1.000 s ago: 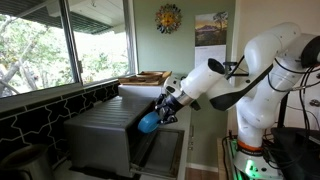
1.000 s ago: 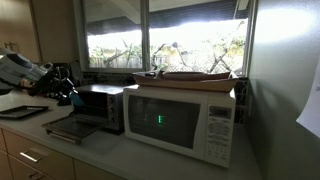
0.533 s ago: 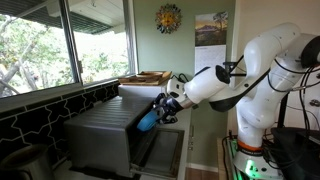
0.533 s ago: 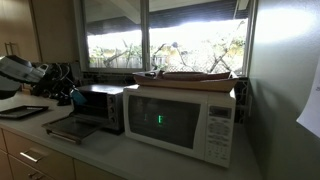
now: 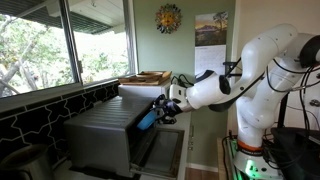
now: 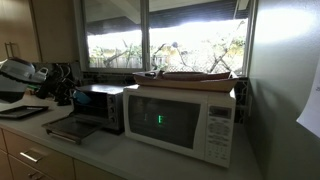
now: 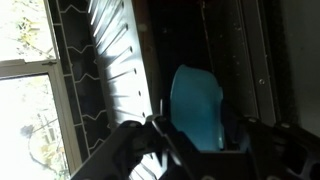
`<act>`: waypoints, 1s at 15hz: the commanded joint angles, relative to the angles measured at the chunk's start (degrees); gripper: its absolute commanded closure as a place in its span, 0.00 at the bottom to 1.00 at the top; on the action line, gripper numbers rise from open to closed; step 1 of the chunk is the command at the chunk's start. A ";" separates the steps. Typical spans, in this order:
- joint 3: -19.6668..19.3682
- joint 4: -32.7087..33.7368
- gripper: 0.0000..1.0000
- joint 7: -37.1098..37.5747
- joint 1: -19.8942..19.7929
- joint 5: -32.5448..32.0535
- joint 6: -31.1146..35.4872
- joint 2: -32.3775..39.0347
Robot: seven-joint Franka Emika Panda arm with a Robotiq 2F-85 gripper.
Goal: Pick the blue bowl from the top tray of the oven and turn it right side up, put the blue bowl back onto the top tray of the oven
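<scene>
The blue bowl point(image 5: 148, 119) is held in my gripper point(image 5: 158, 113) at the open front of the grey-silver oven point(image 5: 105, 135). In the wrist view the bowl point(image 7: 196, 104) sits between my two dark fingers point(image 7: 200, 135), tilted on its side, in front of the oven's dark interior. The gripper is shut on the bowl. In an exterior view the oven point(image 6: 98, 108) stands with its door point(image 6: 68, 129) down, and my gripper point(image 6: 62, 92) is at its opening; the bowl is visible there.
A white microwave point(image 6: 185, 122) with a wooden tray point(image 6: 185, 76) on top stands next to the oven. A dark tray point(image 6: 22, 112) lies on the counter. Windows and a tiled wall point(image 5: 40, 110) run behind the oven.
My gripper has turned the blue bowl a little at the oven opening.
</scene>
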 commanded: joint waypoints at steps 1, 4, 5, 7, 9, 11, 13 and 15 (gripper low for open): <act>0.88 0.02 0.73 5.77 -2.37 -4.50 2.88 1.99; 1.61 0.85 0.73 10.06 -3.92 -7.81 3.67 4.19; 2.05 1.24 0.73 11.92 -4.58 -9.63 3.73 4.66; 2.79 1.93 0.73 15.94 -5.59 -13.68 3.41 5.33; 3.27 2.53 0.73 19.85 -6.17 -17.51 2.97 5.91; 3.61 2.75 0.73 22.66 -6.58 -20.74 2.30 6.78; 4.04 2.87 0.73 25.93 -6.89 -23.97 1.86 7.77; 4.31 2.88 0.73 28.03 -7.02 -25.84 1.35 9.00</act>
